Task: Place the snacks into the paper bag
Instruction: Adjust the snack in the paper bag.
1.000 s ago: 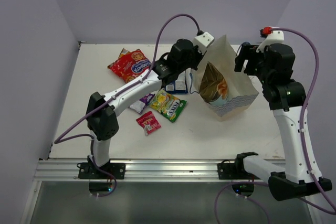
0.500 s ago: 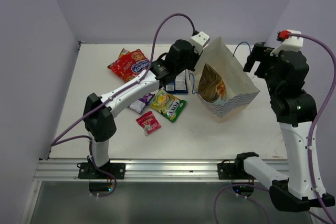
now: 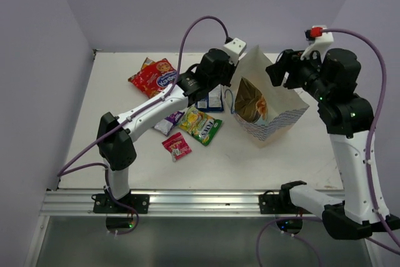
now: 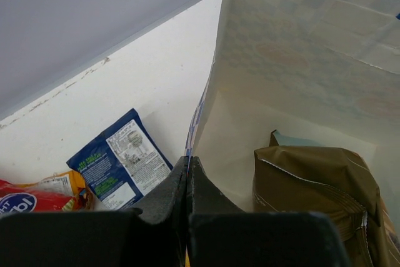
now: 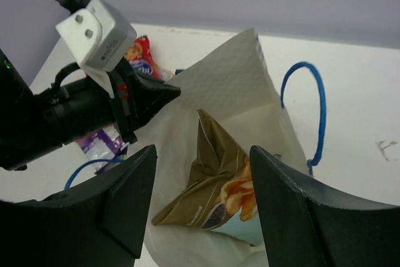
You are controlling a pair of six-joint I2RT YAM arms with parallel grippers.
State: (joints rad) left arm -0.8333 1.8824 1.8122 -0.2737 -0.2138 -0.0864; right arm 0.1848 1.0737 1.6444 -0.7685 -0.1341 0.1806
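The paper bag (image 3: 284, 107) stands open at the table's right, with the brown and light-blue chip bag (image 3: 253, 103) inside it. My left gripper (image 3: 232, 79) is shut on the bag's left rim (image 4: 199, 114), and the chip bag (image 4: 312, 179) lies past it. My right gripper (image 3: 280, 72) is open and empty above the bag's mouth, with the chip bag (image 5: 228, 189) below between its fingers. The red packet (image 3: 154, 75), dark blue packet (image 3: 210, 99), purple packet (image 3: 169, 121), yellow-green packet (image 3: 201, 125) and small pink-red packet (image 3: 177, 146) lie left of the bag.
An orange packet edge (image 4: 69, 182) shows beside the dark blue packet (image 4: 119, 161). The bag's blue cord handle (image 5: 315, 114) hangs on its right side. The table's front edge has a metal rail (image 3: 187, 201).
My right gripper has swung back left over the bag's mouth. My left gripper has kept its hold on the bag's rim, and the bag has shifted slightly left.
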